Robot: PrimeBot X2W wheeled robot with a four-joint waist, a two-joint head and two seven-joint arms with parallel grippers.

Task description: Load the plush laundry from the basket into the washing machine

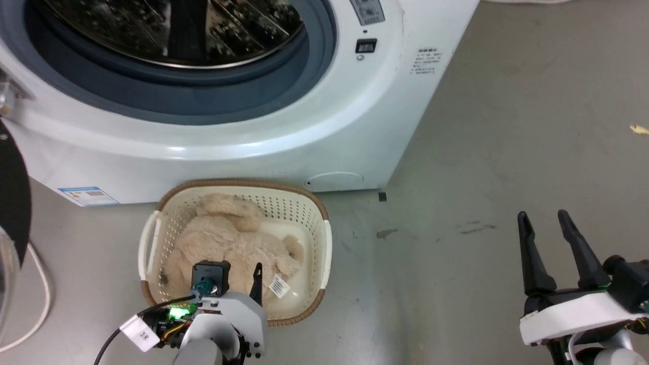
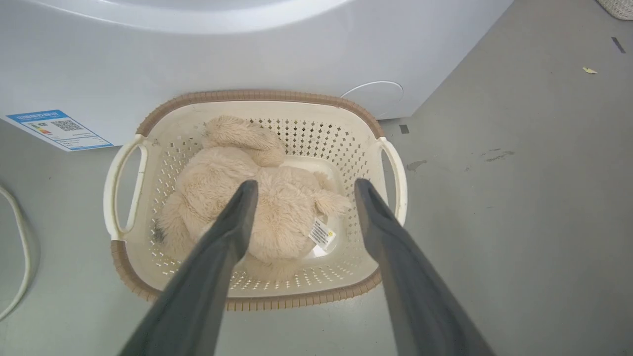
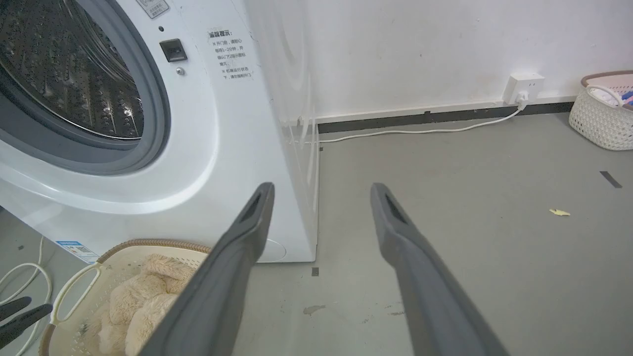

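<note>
The beige plush bear [image 1: 228, 238] lies curled in the cream basket [image 1: 324, 243], its white tag [image 2: 321, 233] turned up on the right side. The basket stands on the floor right against the front of the white washing machine [image 1: 284, 137], whose grey ring and steel drum [image 1: 172, 30] gape open above it. My left gripper [image 2: 306, 184] is open over the near half of the basket, fingers spread across the bear's back [image 2: 277, 207] with nothing held. My right gripper [image 1: 542, 215] is open over bare floor to the right, well away from the basket.
The washer's black-rimmed door [image 1: 10, 192] hangs open at the far left, with a white cable [image 1: 43, 304] on the floor beneath it. A second pale basket [image 3: 601, 113] and a wall socket [image 3: 524, 84] are at the far right. A yellow scrap [image 3: 559, 212] lies on the grey floor.
</note>
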